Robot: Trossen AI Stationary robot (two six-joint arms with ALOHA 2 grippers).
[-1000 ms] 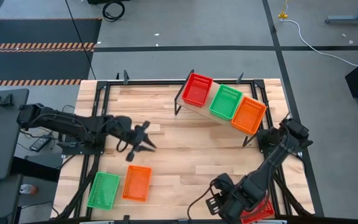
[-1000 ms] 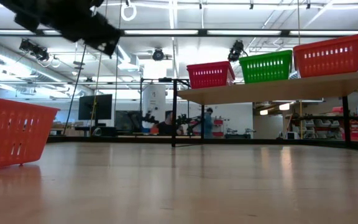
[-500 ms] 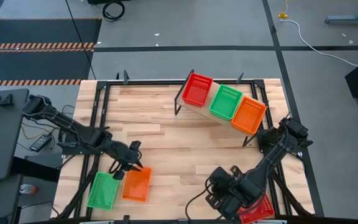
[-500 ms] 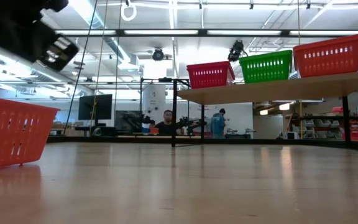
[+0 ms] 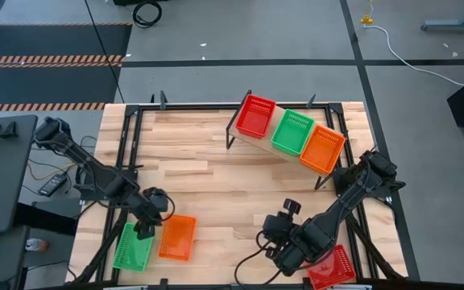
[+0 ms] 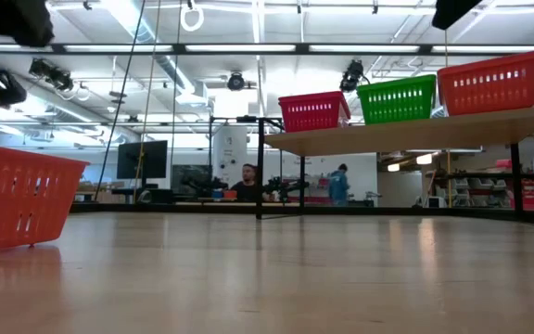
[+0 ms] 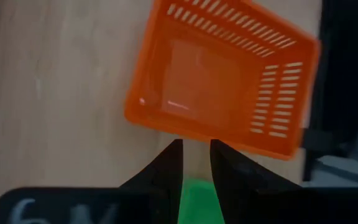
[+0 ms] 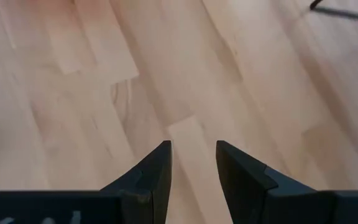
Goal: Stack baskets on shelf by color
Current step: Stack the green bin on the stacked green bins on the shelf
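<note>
On the tilted wooden shelf (image 5: 274, 147) at the far right stand a red basket (image 5: 255, 115), a green basket (image 5: 292, 131) and an orange basket (image 5: 322, 148). On the table's near left, a green basket (image 5: 133, 246) lies beside an orange one (image 5: 177, 238). A red basket (image 5: 333, 266) sits at the near right edge. My left gripper (image 7: 196, 149) hangs over the green basket's far end (image 7: 194, 199), next to the orange basket (image 7: 222, 81), its fingers a narrow gap apart. My right gripper (image 8: 192, 152) is open over bare wood, left of the red basket. My left gripper points down at the far end of the green basket (image 7: 194, 199), and green shows between its fingers. I cannot tell whether the fingers touch it.
A black metal frame (image 5: 135, 121) runs around the tabletop. The middle of the table (image 5: 240, 193) is bare wood. In the low view the near-left orange basket (image 6: 17, 199) looms at the left, and people move in the room behind the table.
My left gripper has swung from the table's middle left toward the near left corner and come down over the green and orange baskets. My right gripper has moved from the near edge toward the far edge, away from the red basket. The baskets have stayed put.
</note>
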